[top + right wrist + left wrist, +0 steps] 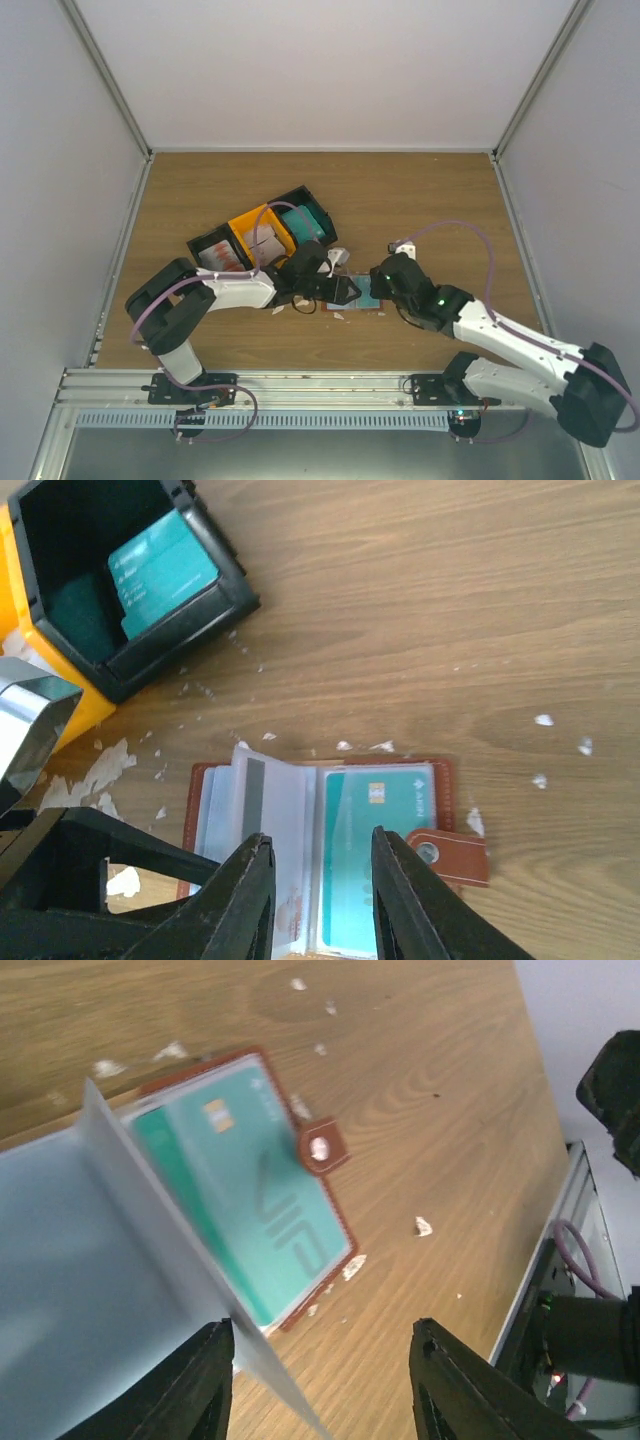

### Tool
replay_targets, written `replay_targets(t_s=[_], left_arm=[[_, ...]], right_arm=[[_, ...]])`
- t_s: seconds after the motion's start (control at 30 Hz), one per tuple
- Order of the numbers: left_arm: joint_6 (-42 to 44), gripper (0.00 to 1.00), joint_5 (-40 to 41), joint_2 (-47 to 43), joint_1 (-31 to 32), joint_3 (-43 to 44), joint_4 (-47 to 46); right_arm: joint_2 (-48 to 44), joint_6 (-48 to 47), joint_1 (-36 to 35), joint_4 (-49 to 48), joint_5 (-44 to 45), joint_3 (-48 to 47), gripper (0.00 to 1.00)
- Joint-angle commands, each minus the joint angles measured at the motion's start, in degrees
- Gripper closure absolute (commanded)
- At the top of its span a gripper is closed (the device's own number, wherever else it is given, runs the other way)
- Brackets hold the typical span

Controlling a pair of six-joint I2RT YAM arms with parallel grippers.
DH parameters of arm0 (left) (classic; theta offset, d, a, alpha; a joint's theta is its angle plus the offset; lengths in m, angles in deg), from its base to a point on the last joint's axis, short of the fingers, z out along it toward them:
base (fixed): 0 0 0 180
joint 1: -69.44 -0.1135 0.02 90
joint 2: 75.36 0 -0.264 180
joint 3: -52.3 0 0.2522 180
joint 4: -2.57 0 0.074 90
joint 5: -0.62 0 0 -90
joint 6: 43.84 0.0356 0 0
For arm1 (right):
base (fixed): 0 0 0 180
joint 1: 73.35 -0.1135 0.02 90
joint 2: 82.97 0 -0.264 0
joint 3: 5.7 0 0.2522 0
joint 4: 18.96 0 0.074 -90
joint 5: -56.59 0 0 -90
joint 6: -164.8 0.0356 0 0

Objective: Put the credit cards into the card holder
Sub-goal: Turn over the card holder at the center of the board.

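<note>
Top external: card holder (368,296) lying open on table (440,200), between left gripper (340,290) and right gripper (385,280); spare credit cards (303,222) in bins (240,225).

Left wrist: jaws apart, clamping nothing; clear sleeve (100,1290) raised beside teal card (260,1210), already pocketed.

Right wrist: jaws apart, empty, above card holder.

Advice: hold sleeve open, feed next card edge-first, square to slot.
</note>
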Motion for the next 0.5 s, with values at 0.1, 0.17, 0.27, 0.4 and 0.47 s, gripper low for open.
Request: replay_targets(t_s=[0.1,0.17,0.27,0.4,0.47], left_arm=[[5.54,0.44,-4.36,0.31,0.34,8.57,1.59],[7.42,0.38,-1.23,-1.86,0.16,10.52,4.50],[8.84,0.34,2.37,-4.20,-0.52,11.78,7.93],[7.37,0.34,1.93,-5.79,-1.63,9.06,6.53],[6.60,0.35,2.96,-5.94,-1.76,7.80,6.58]], right_arm=[[-8.06,2.81,-0.32,6.11,7.18,1.63,0.68],[-9.46,2.56,-0.26,6.62,6.98,1.61,0.67],[-10.79,1.67,-0.26,6.79,6.21,1.50,0.65],[-12.42,1.36,-0.23,6.86,4.62,1.73,0.64],[-13.18,1.18,-0.20,6.49,3.91,2.18,0.64]])
